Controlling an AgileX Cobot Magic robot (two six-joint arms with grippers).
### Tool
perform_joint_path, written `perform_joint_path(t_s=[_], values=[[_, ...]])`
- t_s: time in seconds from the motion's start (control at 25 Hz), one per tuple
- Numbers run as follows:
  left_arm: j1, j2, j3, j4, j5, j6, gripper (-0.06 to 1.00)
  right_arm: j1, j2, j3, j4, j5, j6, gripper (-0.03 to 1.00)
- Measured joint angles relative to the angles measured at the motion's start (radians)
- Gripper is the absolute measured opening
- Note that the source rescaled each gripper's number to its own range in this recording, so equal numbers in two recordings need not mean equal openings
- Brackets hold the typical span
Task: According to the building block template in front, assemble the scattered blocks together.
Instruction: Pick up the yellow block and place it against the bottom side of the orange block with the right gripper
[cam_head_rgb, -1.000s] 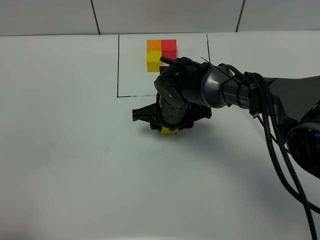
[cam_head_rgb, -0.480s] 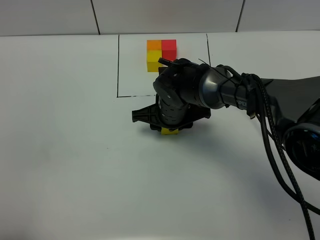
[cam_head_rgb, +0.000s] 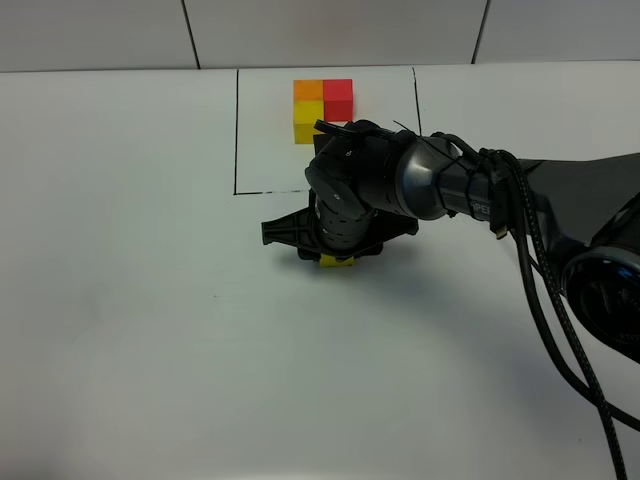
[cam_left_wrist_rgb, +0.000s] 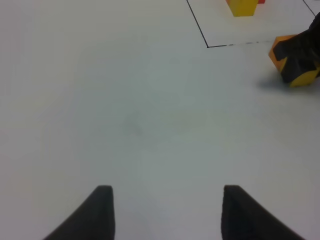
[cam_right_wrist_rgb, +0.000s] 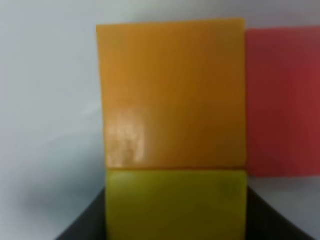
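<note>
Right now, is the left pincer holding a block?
No, in the left wrist view the left pincer is open over bare table, with nothing between its fingers.

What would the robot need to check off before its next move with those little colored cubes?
1. Yellow block between the right claw's fingers: ok in the right wrist view.
2. Yellow block flush against the orange block: ok, edges meet with no visible gap.
3. Red block beside the orange one: ok, touching its side.
4. Layout matches the building block template, orange at the corner: ok by the right wrist view.
5. Claw grip tightness on the yellow block: cannot tell.
6. Left claw out of the way: ok, open over bare table.
</note>
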Motion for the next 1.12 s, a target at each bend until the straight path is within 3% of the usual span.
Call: perform_joint_path(t_s=[1.0,1.12], values=[[0.000,0.000,0.000,0.000,0.000,0.000,0.09,0.000,0.004,0.000,-0.002,-0.002,0.000,0.02],[0.000,0.000,0.000,0.000,0.000,0.000,0.09,0.000,0.004,0.000,0.006,-0.006,-0.007,0.10]])
